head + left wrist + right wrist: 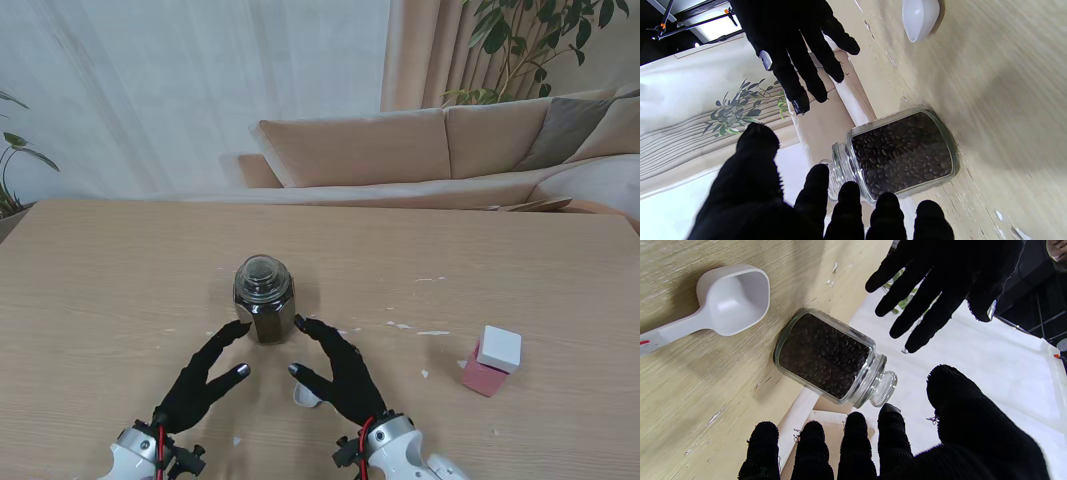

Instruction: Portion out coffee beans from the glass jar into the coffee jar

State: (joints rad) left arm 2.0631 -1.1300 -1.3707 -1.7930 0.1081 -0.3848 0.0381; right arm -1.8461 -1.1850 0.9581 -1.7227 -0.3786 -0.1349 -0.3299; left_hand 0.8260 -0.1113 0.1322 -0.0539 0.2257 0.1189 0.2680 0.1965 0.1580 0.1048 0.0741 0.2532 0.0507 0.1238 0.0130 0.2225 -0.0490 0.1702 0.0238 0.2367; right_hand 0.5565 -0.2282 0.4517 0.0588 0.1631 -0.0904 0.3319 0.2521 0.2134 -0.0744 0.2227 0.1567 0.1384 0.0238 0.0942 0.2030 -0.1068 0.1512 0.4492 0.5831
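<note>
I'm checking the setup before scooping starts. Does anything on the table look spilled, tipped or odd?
No beans are spilled: the glass jar stands upright with its lid on. The only oddity is pale flecks scattered on the table to the jar's right, like chipped surface or crumbs.

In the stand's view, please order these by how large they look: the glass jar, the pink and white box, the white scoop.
1. glass jar
2. pink and white box, somewhat smaller
3. white scoop, mostly hidden under the right hand, so its rank is unsure
</note>
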